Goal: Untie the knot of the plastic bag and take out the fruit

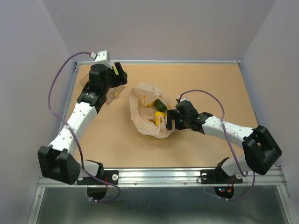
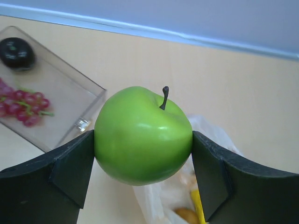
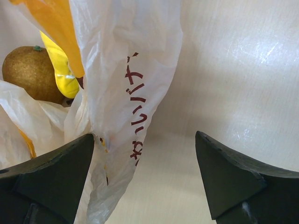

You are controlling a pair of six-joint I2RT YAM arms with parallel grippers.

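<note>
The plastic bag (image 1: pixel 148 113) lies open at mid-table; no knot shows. Inside it are a dark green oval fruit (image 1: pixel 160 104) and yellow fruits (image 1: pixel 159 117). My left gripper (image 1: pixel 119 74) is shut on a bright green apple (image 2: pixel 142 135) and holds it above the table, next to the clear tray (image 1: pixel 111 95). My right gripper (image 1: pixel 170 119) is open at the bag's right edge. In the right wrist view the gripper (image 3: pixel 145 172) has a fold of the bag (image 3: pixel 126 79) hanging by its left finger, with a brown-orange fruit (image 3: pixel 29 72) and a yellow fruit (image 3: pixel 60 70) behind.
The clear rigid tray (image 2: pixel 60 84) at the back left holds a black round piece (image 2: pixel 17 52) and red berry pieces (image 2: pixel 23 105). Walls enclose the table on three sides. A metal rail (image 1: pixel 159 175) runs along the near edge.
</note>
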